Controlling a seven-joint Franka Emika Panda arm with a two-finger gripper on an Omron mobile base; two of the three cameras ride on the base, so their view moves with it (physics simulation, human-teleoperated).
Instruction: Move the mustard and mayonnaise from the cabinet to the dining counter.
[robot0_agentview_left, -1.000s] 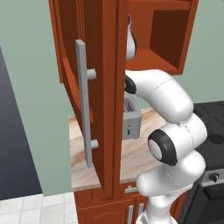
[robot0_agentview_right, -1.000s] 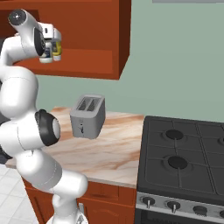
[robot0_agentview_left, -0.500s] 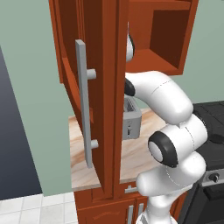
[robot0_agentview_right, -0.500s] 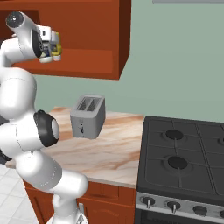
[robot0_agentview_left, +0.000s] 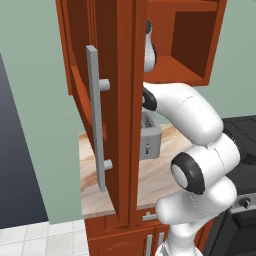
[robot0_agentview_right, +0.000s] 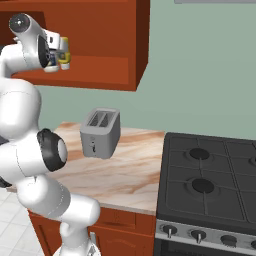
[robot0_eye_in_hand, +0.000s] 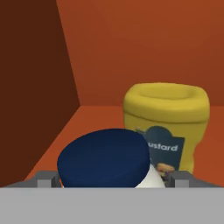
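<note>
— What is seen of the room?

— A pale green wall (robot0_agentview_right: 200, 75) is seen behind everything. The cabinet (robot0_agentview_left: 125, 100) is hung on it, and its door, fitted with a long grey bar handle (robot0_agentview_left: 95, 115), is swung open. Below, a black stove (robot0_agentview_right: 210, 170) is set beside a small marble countertop (robot0_agentview_right: 125, 170), on which a grey toaster (robot0_agentview_right: 101, 132) is stood.

— And the arm?

— The white arm (robot0_agentview_left: 195, 115) is raised from the base and reached up into the cabinet, at the lower shelf.

— Where are the mustard and the mayonnaise found?

— Both are stood on that shelf, near its left inner wall. The mustard (robot0_eye_in_hand: 166, 118) is placed upright towards the back. The mayonnaise (robot0_eye_in_hand: 103, 159) is placed in front of it, just beside it and partly covering its label.

— How is the gripper held?

— The gripper (robot0_eye_in_hand: 113, 180) is set around the mayonnaise. One of the fingertips (robot0_eye_in_hand: 48, 179) is seen at each side of the jar, very close to it. Whether the jar is already pressed cannot be told.
</note>
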